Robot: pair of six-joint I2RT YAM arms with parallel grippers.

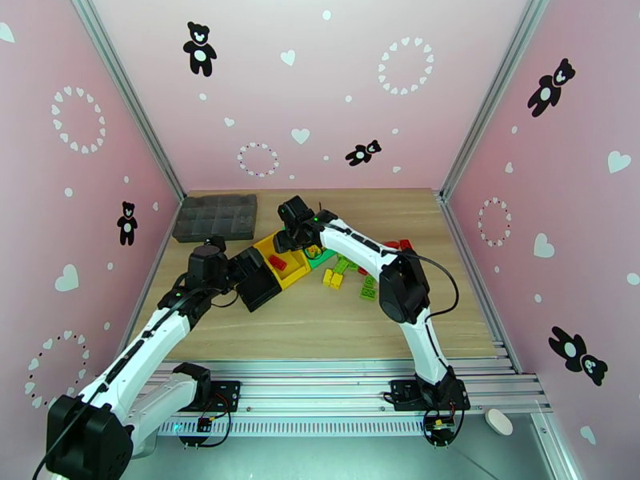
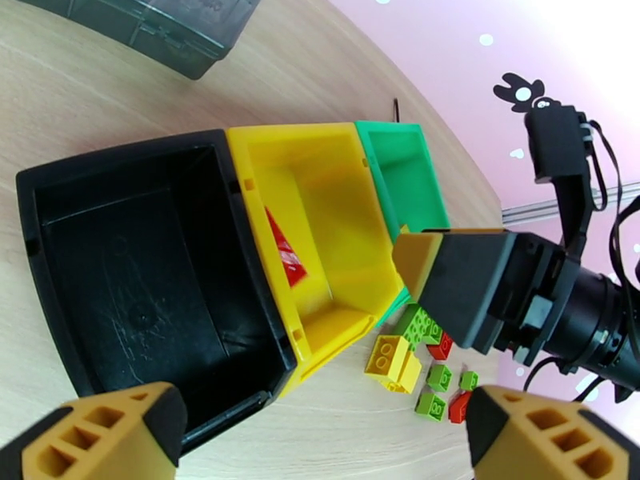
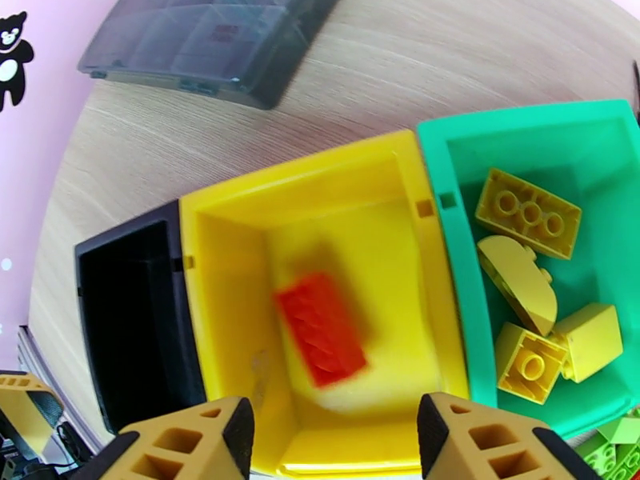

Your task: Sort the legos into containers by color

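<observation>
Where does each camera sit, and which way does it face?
Top external: high behind the bases, looking down on the table; left arm and right arm show.
Left wrist: on the left arm, facing the black bin; left gripper at bottom.
Right wrist: over the yellow bin, facing down; right gripper below.
Shared: both wrist views show the yellow bin's red brick.

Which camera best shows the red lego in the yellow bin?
Right wrist: the red plastic lego brick shows whole, though blurry. Left wrist shows just a slanted sliver of it; the top camera, a tiny speck.

Bright, even light; the red brick looks blurred.
</observation>
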